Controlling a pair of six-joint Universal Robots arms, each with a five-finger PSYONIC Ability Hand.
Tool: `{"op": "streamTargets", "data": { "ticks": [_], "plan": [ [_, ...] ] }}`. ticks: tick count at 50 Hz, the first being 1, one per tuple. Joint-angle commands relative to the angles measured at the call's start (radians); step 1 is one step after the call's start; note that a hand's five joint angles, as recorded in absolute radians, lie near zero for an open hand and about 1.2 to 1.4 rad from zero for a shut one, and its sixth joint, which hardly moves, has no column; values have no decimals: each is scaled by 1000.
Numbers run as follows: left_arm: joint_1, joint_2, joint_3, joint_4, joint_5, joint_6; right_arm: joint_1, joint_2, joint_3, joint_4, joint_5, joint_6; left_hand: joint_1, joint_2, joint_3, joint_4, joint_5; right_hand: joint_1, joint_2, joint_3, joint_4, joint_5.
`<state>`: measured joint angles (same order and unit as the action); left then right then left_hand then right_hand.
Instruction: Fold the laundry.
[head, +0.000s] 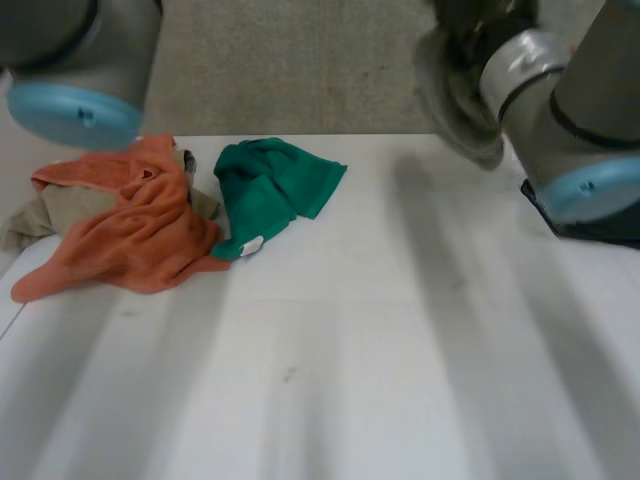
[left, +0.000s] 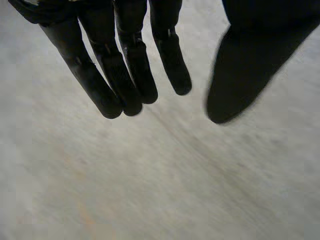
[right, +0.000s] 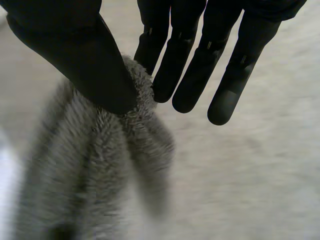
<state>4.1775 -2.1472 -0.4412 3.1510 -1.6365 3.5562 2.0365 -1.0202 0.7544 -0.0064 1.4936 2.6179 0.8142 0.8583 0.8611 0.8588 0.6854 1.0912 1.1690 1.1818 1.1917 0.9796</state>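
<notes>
A fuzzy grey cloth (right: 100, 175) hangs from my right hand (right: 75, 50), pinched between the thumb and a finger while the other fingers stay straight. In the head view the same grey cloth (head: 455, 90) dangles by my right arm (head: 570, 110), above the table's far right. My left hand (left: 120, 65) is open and empty, fingers straight and thumb apart, facing a grey wall. On the white table (head: 400, 330) at the far left lie a crumpled orange cloth (head: 140, 235), a bunched green cloth (head: 270, 190) beside it, and a beige cloth (head: 40, 215) partly under the orange one.
A dark item (head: 600, 225) sits at the table's right edge, under my right arm. My left arm (head: 80, 60) hangs over the far left corner. A grey wall stands beyond the table's far edge.
</notes>
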Motion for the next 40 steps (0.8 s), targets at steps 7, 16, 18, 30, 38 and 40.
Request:
{"op": "streamTargets", "data": {
  "ticks": [7, 16, 18, 30, 38, 40],
  "plan": [
    [-30, 17, -493, 0, 95, -437, 27, -86, 198, 97, -62, -147, -425, -469, -471, -469, -470, 305, 227, 214, 205, 242],
    [-60, -71, -585, -92, 173, -612, 30, -112, 249, 187, -147, -164, -419, -463, -466, -463, -464, 305, 227, 214, 205, 242],
    [-68, -95, -594, -121, 196, -635, 34, -133, 287, 200, -154, -161, -419, -463, -466, -463, -464, 305, 227, 214, 205, 242],
    [-85, -180, -556, -172, 248, -668, 60, -284, 413, 175, -153, -113, -304, -348, -351, -349, -350, 305, 227, 214, 205, 242],
    [-96, -188, -567, -217, 285, -680, 56, -296, 401, 177, -113, -110, -295, -339, -342, -340, -341, 305, 227, 214, 205, 242],
    [-93, -194, -564, -215, 290, -682, 54, -299, 401, 180, -111, -108, -301, -345, -348, -346, -347, 305, 227, 214, 205, 242]
  ]
}}
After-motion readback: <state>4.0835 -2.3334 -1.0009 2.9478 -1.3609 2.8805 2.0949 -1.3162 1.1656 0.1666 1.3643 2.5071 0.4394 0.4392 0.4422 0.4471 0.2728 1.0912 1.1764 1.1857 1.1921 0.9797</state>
